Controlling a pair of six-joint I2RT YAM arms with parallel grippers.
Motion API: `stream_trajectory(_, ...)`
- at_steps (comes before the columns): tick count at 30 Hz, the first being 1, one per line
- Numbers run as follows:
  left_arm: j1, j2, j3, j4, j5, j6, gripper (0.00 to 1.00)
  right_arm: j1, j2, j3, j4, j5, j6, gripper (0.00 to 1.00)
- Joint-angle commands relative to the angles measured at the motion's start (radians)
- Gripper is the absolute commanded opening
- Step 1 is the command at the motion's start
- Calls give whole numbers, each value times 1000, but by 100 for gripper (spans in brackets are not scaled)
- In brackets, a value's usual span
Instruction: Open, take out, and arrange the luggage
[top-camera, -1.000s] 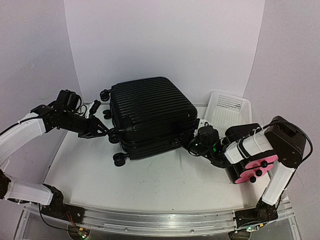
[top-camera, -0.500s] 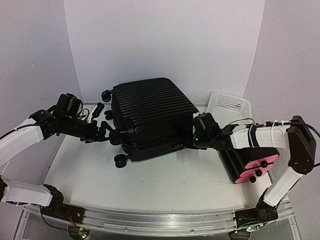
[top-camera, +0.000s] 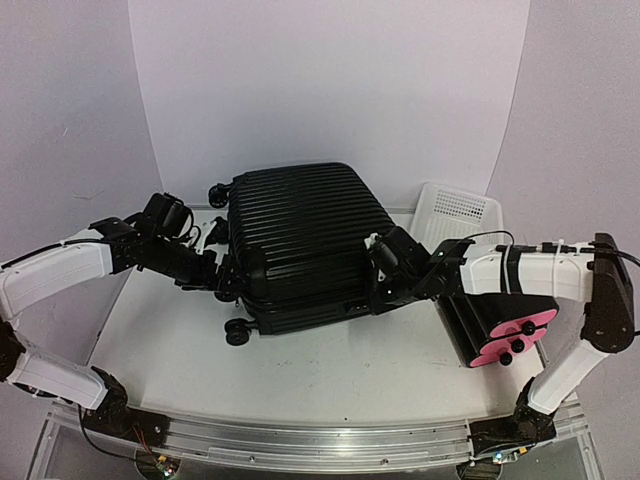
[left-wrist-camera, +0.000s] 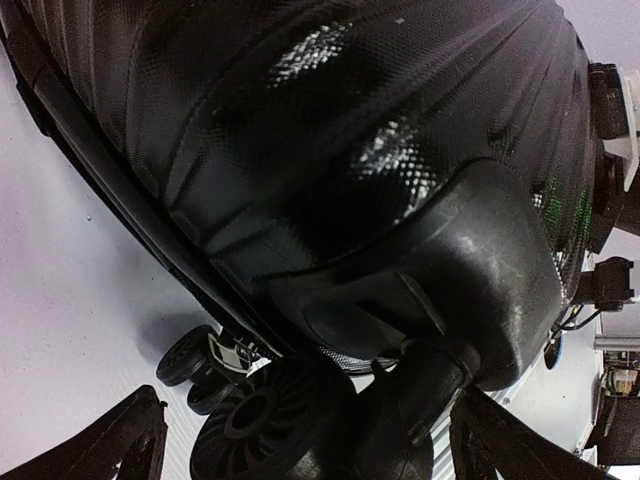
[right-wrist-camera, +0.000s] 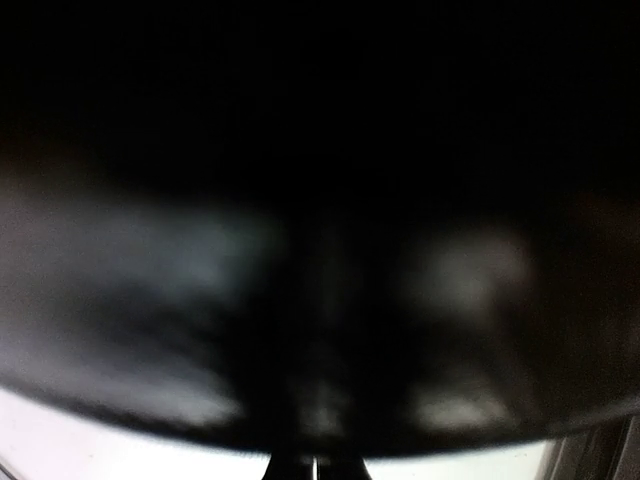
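Left gripper (top-camera: 226, 272), jaws apart, straddles a wheel (left-wrist-camera: 262, 420) at the luggage's (top-camera: 300, 225) 9 o'clock corner. Right gripper (top-camera: 377, 280) sits against its 3 o'clock side; its jaws are closed.

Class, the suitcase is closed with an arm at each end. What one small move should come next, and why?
Probably close the left gripper on the wheel to brace the luggage. That gripper stands open astride the wheel, the luggage is shut, and the right gripper sits against the opposite side, so an unbraced case could slide.
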Motion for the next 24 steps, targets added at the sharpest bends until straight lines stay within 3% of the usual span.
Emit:
stream_trajectory(1,-5,-4,6,91,9,-36,98,22,-11,77,-31,18,-40,0)
stream_trajectory(6,0,4,12,27,-171,-48,79,32,-52,39,-49,76,-34,0)
stream_trajectory(14,43,-39,-34,-10,-285,-57,55,6,-176,-134,-27,205,-87,0)
stream_trajectory(19,76,-70,-46,-18,-306,-56,45,-67,-222,-210,77,119,-178,0)
stream_trajectory(24,80,-61,-42,-19,-304,-59,41,-155,-309,-367,358,-57,-236,0)
